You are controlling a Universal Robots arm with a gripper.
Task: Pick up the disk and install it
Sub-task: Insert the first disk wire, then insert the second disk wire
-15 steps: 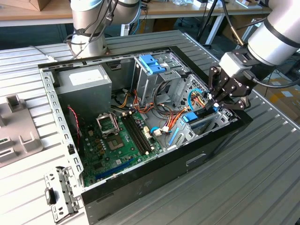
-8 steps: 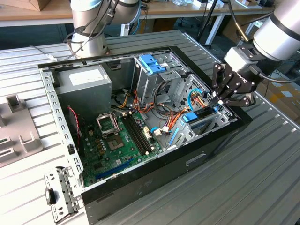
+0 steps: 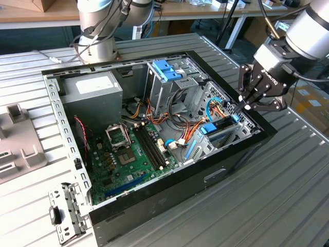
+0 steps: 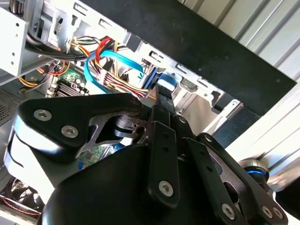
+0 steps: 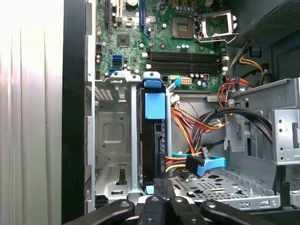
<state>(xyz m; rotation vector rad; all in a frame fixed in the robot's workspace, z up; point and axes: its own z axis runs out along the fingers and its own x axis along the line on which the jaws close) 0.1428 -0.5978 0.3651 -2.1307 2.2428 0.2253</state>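
The disk [image 3: 218,127] stands on edge in a metal bay at the side of the open computer case [image 3: 154,198] on the exterior view's right. It has a dark body [image 5: 151,140] and a light-blue carrier [image 5: 155,105]. My gripper [image 3: 245,106] hangs just above the disk's outer end, fingers drawn together to a point. In the first wrist view the gripper [image 5: 163,186] lines up with the disk's near end. In the second wrist view the gripper [image 4: 164,96] reaches the blue end of the disk [image 4: 167,80]; I cannot tell if it touches.
Orange, yellow and blue cables [image 5: 197,161] crowd the space beside the bay. A tall drive cage with a blue bracket [image 3: 167,69], a power supply [image 3: 91,88] and the motherboard [image 3: 128,149] sit inside the case. A loose metal bracket [image 3: 67,213] lies on the ribbed table.
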